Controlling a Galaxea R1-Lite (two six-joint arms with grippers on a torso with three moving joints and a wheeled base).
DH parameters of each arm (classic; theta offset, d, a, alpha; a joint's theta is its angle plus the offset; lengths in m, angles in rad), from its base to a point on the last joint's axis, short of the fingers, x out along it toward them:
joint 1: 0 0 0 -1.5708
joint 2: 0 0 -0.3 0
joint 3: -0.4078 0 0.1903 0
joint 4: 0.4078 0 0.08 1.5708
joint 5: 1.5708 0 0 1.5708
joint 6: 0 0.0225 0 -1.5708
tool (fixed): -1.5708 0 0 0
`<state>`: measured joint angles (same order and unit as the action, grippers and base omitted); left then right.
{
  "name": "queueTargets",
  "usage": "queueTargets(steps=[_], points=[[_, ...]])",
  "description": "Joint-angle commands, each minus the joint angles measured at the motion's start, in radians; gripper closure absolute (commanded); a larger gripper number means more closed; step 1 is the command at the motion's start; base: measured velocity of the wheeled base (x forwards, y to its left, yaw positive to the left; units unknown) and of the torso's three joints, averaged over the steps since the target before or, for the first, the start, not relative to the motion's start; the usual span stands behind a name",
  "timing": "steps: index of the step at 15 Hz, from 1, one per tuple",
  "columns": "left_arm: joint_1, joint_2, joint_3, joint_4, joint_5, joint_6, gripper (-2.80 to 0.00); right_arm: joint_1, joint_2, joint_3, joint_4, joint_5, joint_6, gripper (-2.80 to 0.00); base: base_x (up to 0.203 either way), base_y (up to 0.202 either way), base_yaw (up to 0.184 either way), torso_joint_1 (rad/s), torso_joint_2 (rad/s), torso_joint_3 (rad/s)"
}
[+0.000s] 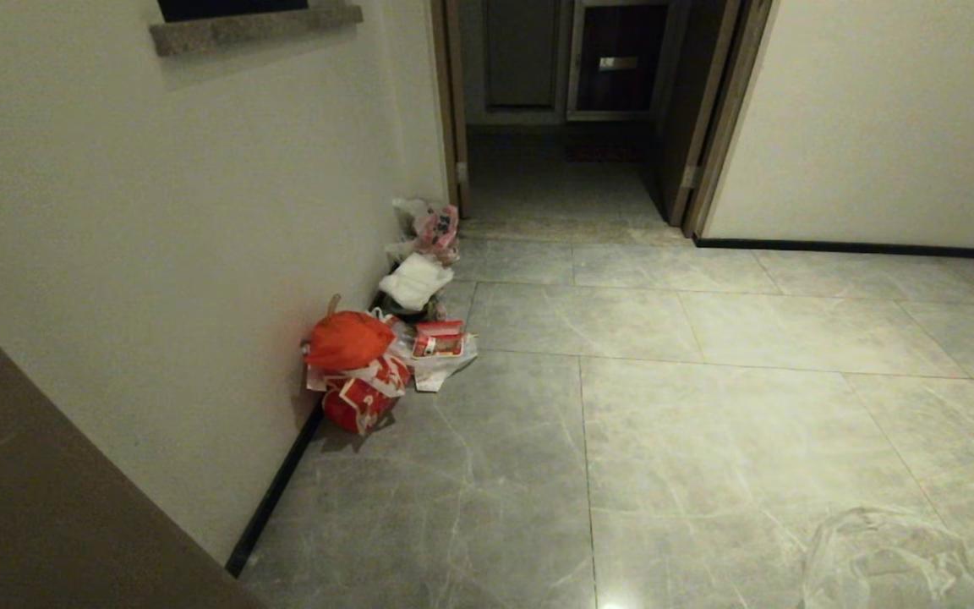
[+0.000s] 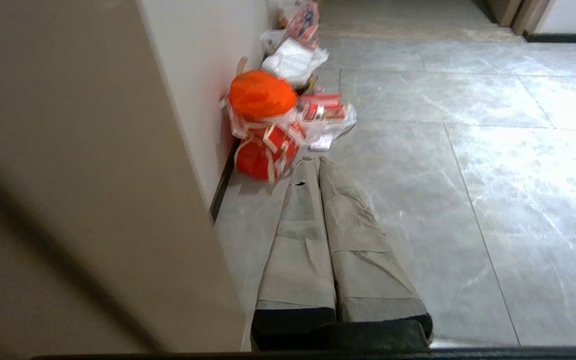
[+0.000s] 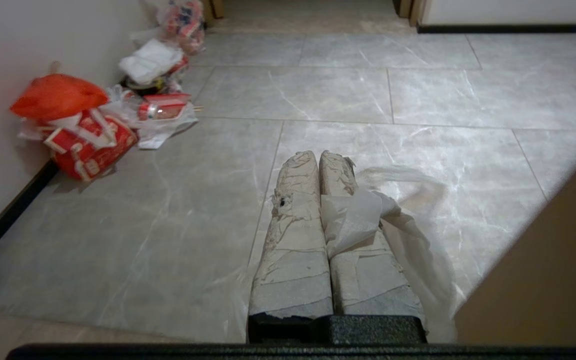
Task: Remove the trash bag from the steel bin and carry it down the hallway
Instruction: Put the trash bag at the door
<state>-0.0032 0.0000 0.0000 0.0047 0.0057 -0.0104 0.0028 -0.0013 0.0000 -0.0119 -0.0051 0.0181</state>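
The trash bag [image 3: 363,215], thin whitish translucent plastic, is pinched between the taped fingers of my right gripper [image 3: 318,157]. A fold lies over one finger and the rest hangs down beside it. In the head view the bag [image 1: 876,558] shows at the bottom right, just above the grey veined tiles of the hallway [image 1: 707,406]. My left gripper [image 2: 315,162] is shut with nothing in it, close to a brown panel. The steel bin is out of view. Neither arm shows in the head view.
A pile of rubbish lies along the left wall: an orange-red bag [image 1: 347,338] on a red-and-white printed bag [image 1: 364,397], a white bundle [image 1: 413,281] and more bags behind. An open doorway [image 1: 563,169] lies ahead. A brown panel [image 1: 30,507] stands at my near left.
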Motion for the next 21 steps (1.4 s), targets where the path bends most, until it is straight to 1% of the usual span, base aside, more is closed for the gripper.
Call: queueTargets(steps=[1,4,11,13,15,18,21], points=[[0.000,-0.002,0.002,0.000,0.000,0.001,0.00,0.000,0.000,0.003,0.000,-0.001,0.000,0.00,0.194,0.000,0.000,0.007,0.00,0.005],[0.000,0.000,0.002,0.000,0.000,0.003,0.00,0.000,0.000,0.003,0.000,0.000,0.000,0.00,0.126,0.000,0.003,0.004,0.00,0.001],[0.000,0.000,0.002,0.000,0.000,0.000,0.00,0.000,0.000,0.003,0.000,0.001,0.000,0.00,0.000,0.000,0.000,0.000,0.00,0.000],[0.000,0.000,0.002,0.000,0.001,0.000,0.00,0.000,0.000,0.003,0.000,-0.001,0.000,0.00,-0.077,-0.056,-0.005,0.004,0.00,0.002],[0.000,0.000,0.002,0.000,0.002,0.000,0.00,0.000,0.000,0.003,0.000,0.001,0.000,0.00,-0.107,-0.163,-0.003,-0.001,0.00,0.005],[0.000,-0.001,0.002,0.000,0.000,0.003,0.00,0.000,0.000,0.003,0.000,-0.001,0.000,0.00,-0.006,-0.090,-0.004,0.003,0.00,0.001],[0.000,-0.001,0.002,0.000,0.000,0.003,0.00,0.000,0.000,0.003,0.000,0.000,0.000,0.00,0.000,0.000,0.000,0.000,0.00,0.000]])
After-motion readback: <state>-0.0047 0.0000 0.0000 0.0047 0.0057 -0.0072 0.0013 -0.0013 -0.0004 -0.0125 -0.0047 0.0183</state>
